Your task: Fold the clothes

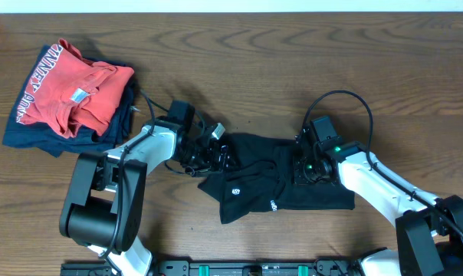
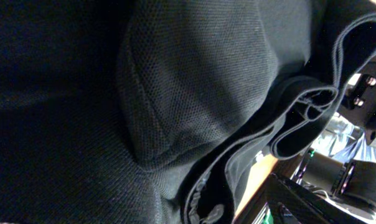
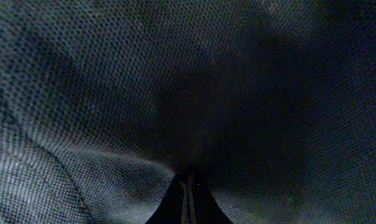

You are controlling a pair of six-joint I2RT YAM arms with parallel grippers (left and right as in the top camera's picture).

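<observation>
The clothes, a black T-shirt (image 1: 277, 184), lie crumpled in the middle of the wooden table, a small round white tag (image 1: 236, 191) facing up near the front left. My left gripper (image 1: 218, 151) is at the shirt's left edge with its jaws spread. In the left wrist view folded black fabric (image 2: 194, 81) and hems fill the frame and hide the fingers. My right gripper (image 1: 302, 167) presses down on the shirt's right part. In the right wrist view the right gripper (image 3: 188, 186) is shut with the black cloth (image 3: 113, 93) bunched at its tips.
A red shirt with white lettering (image 1: 70, 92) lies on a folded navy garment (image 1: 40, 136) at the back left. A black rail (image 1: 254, 268) runs along the table's front edge. Both arm bases stand at the front corners.
</observation>
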